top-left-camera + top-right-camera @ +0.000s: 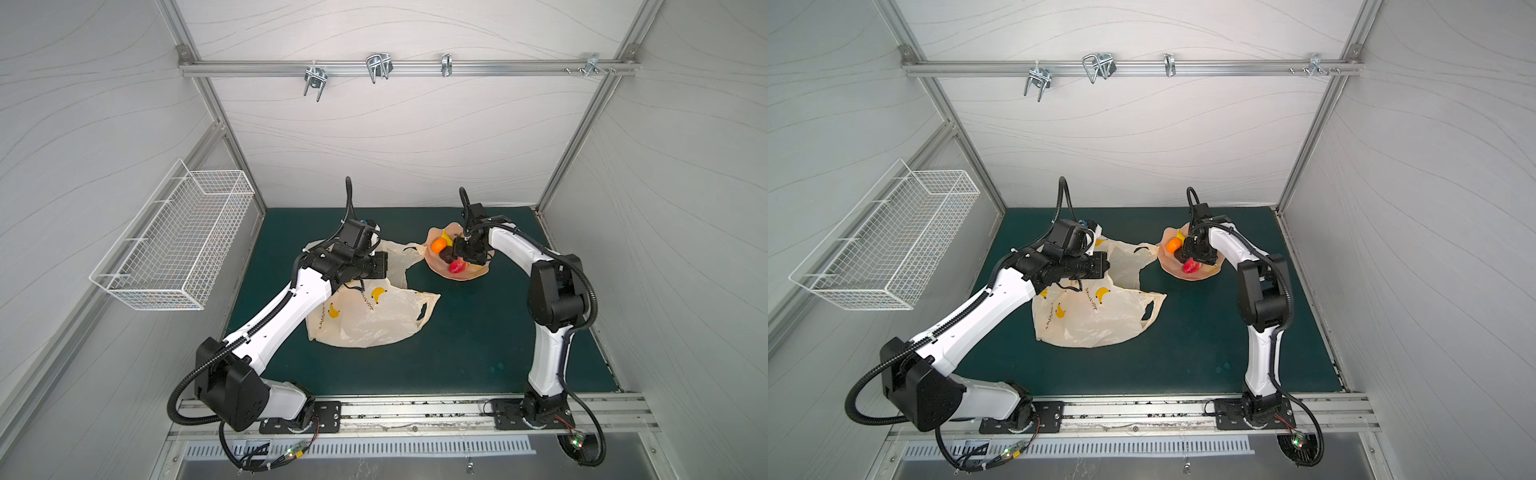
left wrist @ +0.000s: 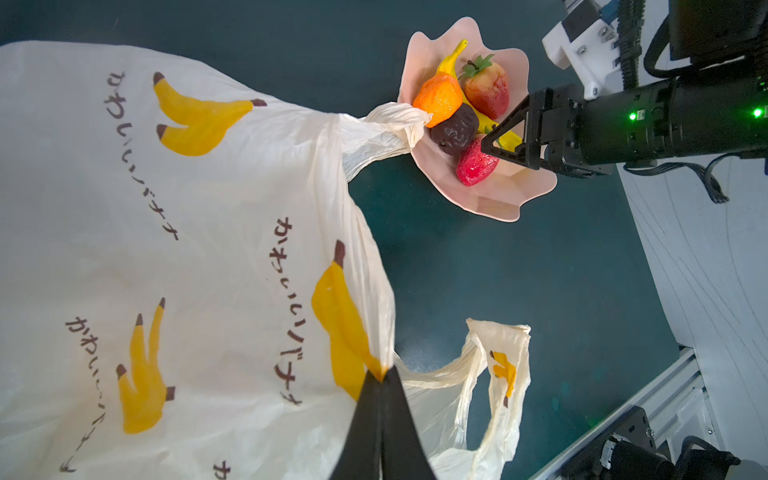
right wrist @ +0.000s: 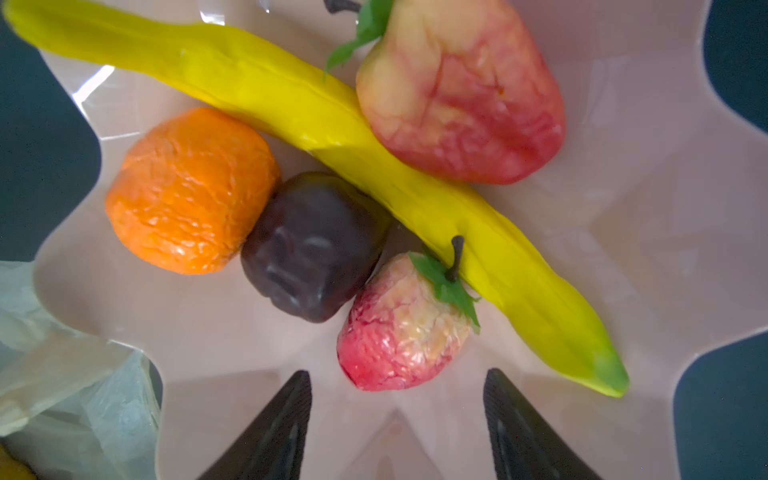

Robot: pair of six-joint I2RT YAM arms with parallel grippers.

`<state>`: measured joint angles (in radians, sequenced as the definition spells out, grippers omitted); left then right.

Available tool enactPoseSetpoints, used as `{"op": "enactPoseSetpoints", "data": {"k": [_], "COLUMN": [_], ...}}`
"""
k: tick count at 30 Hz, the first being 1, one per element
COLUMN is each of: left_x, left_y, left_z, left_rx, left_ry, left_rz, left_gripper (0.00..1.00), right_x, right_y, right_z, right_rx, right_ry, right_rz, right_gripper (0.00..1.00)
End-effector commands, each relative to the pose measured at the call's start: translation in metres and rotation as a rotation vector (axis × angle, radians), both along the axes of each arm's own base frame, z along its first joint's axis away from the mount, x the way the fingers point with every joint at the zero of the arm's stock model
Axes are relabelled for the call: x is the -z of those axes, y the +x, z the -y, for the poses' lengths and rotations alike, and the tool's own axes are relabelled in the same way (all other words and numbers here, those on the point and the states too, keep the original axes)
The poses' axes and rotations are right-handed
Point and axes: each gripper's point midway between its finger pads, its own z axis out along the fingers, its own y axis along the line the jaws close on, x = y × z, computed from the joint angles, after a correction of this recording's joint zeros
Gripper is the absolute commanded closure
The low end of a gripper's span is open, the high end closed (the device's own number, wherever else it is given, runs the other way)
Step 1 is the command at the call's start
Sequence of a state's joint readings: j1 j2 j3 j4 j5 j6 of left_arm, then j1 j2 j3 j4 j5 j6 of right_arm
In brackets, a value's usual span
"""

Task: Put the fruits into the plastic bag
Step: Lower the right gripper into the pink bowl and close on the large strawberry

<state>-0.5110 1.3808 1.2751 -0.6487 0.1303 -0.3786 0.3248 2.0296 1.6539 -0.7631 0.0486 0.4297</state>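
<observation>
Just ahead of the black right gripper (image 3: 397, 374), the strawberry (image 3: 399, 328) is red flecked with cream, leafed green. Beyond it: a dark brown fruit (image 3: 311, 245), a bright orange (image 3: 187, 191), a yellow banana (image 3: 332, 124) tipped green, and a larger strawberry (image 3: 457, 91) blotched red and pale yellow. The dish (image 3: 623, 249) is pale pink. The plastic bag (image 2: 208, 249) is cream, printed with yellow bananas and brown lettering.

Pale wavy-lined walls (image 1: 395, 137) enclose a dark green mat (image 1: 457, 353); a white wire basket (image 1: 174, 253) hangs on one.

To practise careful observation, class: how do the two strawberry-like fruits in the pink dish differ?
The bigger strawberry is paler, cream shading to red; the smaller strawberry is redder. The banana separates them: the smaller lies beside the dark brown fruit, the bigger opposite. Both carry green leaves.
</observation>
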Motion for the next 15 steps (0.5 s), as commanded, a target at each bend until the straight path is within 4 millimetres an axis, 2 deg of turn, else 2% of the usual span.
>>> {"op": "enactPoseSetpoints", "data": {"k": [1,15], "left_x": [-0.012,-0.009], "left_y": [-0.001,-0.001], "left_z": [-0.001,-0.001], "left_rx": [0.0,0.003], "left_ry": [-0.003,-0.001], "left_rz": [0.032,0.027], "left_gripper": [1.0,1.0], "right_x": [0.008,0.032], "right_y": [0.005,0.005], "right_z": [0.006,0.008], "right_rx": [0.018,0.035], "right_ry": [-0.023,-0.047], "right_rz": [-0.018,-0.067], "right_gripper": [0.33,0.35]}}
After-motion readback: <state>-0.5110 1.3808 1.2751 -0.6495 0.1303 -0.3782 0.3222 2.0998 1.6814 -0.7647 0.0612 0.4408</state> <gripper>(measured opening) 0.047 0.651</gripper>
